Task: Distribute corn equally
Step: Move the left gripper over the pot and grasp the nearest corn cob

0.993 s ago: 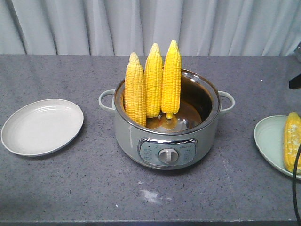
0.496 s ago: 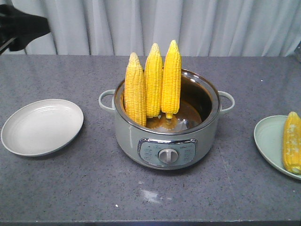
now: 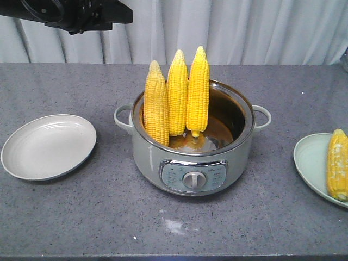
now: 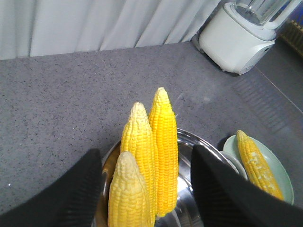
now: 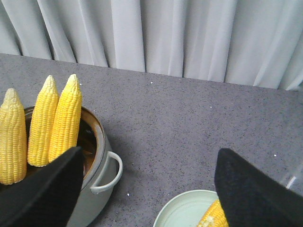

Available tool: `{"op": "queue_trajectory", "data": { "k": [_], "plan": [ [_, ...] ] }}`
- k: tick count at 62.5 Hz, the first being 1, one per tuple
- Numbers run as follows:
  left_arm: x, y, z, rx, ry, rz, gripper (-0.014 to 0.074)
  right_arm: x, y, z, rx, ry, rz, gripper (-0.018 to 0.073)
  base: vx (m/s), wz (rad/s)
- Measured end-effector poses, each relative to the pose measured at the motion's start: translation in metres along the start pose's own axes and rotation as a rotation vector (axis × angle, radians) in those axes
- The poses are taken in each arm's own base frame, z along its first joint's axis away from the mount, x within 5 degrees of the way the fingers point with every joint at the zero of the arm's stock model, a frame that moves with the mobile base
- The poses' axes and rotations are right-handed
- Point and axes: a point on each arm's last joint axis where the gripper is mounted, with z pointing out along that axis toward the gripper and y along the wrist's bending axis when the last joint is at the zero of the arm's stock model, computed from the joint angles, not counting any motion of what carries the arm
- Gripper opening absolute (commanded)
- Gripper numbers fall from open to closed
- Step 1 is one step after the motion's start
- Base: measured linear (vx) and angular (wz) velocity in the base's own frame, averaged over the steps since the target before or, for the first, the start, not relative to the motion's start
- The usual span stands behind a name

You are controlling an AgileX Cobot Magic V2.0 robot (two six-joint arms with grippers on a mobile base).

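Grey speckled tabletop (image 3: 81, 217), described from near to far. Close to the middle of its front edge lies a small whitish smudge (image 3: 175, 225). Behind this, at the centre of the tabletop, stands a grey round electric pot (image 3: 149, 157) with a steel rim, two loop handles and a front control dial (image 3: 192, 180). Three bright yellow husked corn cobs stand upright in the left half of the pot, pointed tips up and close side by side: left cob (image 3: 156, 106), middle cob (image 3: 178, 92) and right cob (image 3: 198, 89). Near the left edge of the tabletop, well apart from the pot, lies a round white shallow plate (image 3: 49, 145). At the right edge a pale green round plate (image 3: 311, 160) carries a fourth, paler cob (image 3: 337, 164) with whitish patches, lying lengthwise. A pleated grey curtain (image 3: 228, 30) hangs behind the far edge. The black left arm (image 3: 76, 12) is seen high over the far left corner. In the left wrist view, the left gripper (image 4: 146, 156) has its black fingers (image 4: 52, 194) spread wide and clasping nothing, with the cob tips below. A white blender base (image 4: 236, 40) stands on the far side of the tabletop. In the right wrist view, the right gripper (image 5: 150, 156) likewise has its fingers (image 5: 246, 189) wide apart and unloaded, above the tabletop between pot and green plate.
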Motion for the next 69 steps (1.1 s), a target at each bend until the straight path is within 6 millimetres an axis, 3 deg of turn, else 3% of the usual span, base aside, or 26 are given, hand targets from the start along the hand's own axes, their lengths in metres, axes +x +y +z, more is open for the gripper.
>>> {"op": "queue_trajectory", "data": {
  "k": [20,32,49,69],
  "plan": [
    [0.008,0.027,0.038,-0.006,0.063,0.038,0.0526,0.0,-0.001,0.0,0.008,0.0,0.001,0.0557,0.0,0.0],
    [0.012,0.021,0.048,0.026,0.071,0.102,0.0526,0.0,-0.001,0.0,0.008,0.0,0.003,0.0534,0.0,0.0],
    [0.022,0.03,0.069,0.044,0.107,0.088,0.0526,0.0,-0.001,0.0,0.008,0.0,0.004,0.0529,0.0,0.0],
    [0.026,0.013,0.077,0.077,0.115,0.127,0.0526,0.0,-0.001,0.0,0.008,0.0,0.005,0.0529,0.0,0.0]
  ]
}}
